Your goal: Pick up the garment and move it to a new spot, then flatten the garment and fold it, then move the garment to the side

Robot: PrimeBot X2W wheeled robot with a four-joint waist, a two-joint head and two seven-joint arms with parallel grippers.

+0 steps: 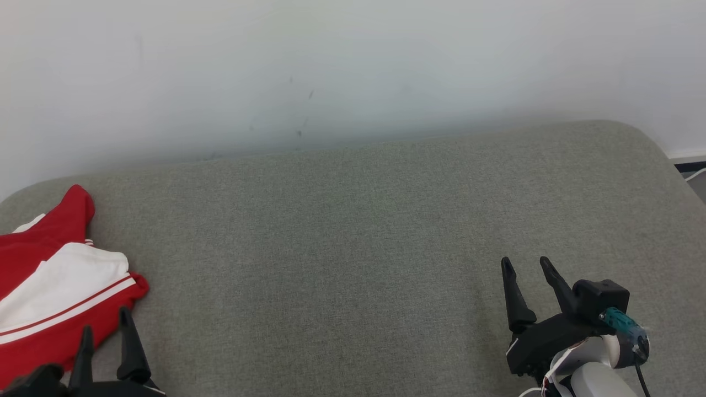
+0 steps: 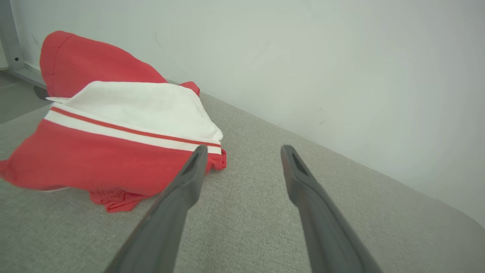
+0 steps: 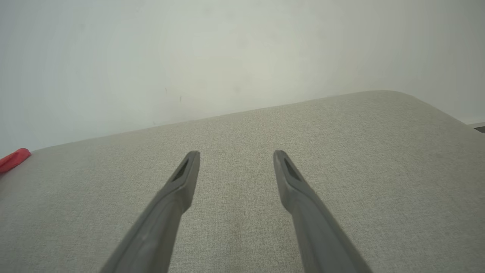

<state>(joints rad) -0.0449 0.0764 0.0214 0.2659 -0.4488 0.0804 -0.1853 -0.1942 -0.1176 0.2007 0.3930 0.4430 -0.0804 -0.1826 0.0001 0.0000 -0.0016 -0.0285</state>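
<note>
Closest to you, your left hand (image 1: 106, 320) and right hand (image 1: 524, 259) both have their fingers wide apart and empty, the red and white garment (image 1: 60, 281) lies bunched right by the left hand on the grey cushion (image 1: 353, 231), and the white wall (image 1: 353, 66) stands behind.

My garment to fold, a red cloth garment (image 1: 55, 292) with a white panel and thin stripes, lies loosely bunched and rumpled on the left end of the grey woven-fabric cushion (image 1: 353, 248).
</note>
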